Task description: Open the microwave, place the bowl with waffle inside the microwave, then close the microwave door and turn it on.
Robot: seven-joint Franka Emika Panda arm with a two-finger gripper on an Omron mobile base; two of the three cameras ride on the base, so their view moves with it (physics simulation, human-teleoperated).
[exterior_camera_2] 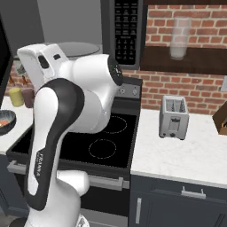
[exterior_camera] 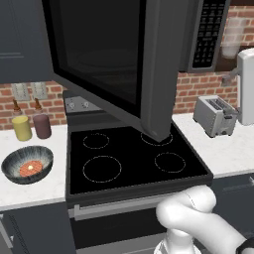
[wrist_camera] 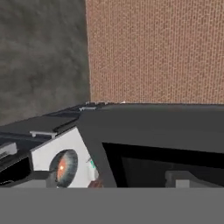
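The microwave [exterior_camera: 208, 30] hangs over the stove, its keypad strip on the right. The microwave door [exterior_camera: 124, 64] stands open, swung far out over the burners. The dark speckled bowl [exterior_camera: 27, 164] sits on the left counter with the orange waffle [exterior_camera: 31, 167] lying in it. The bowl [exterior_camera_2: 5, 122] also peeks in at the left edge of the right base view, beyond the arm. From the hand view the bowl [wrist_camera: 65, 167] lies low left, far off, beside the dark door [wrist_camera: 166, 144]. My gripper [wrist_camera: 109, 180] is open, its fingertips [wrist_camera: 38, 177] wide apart with nothing between them.
A yellow bottle [exterior_camera: 22, 128] and a maroon bottle [exterior_camera: 42, 126] stand behind the bowl. The black stove top [exterior_camera: 134, 158] lies under the open door. A silver toaster [exterior_camera: 214, 115] sits on the right counter. A glass [exterior_camera_2: 179, 37] stands on a shelf above it.
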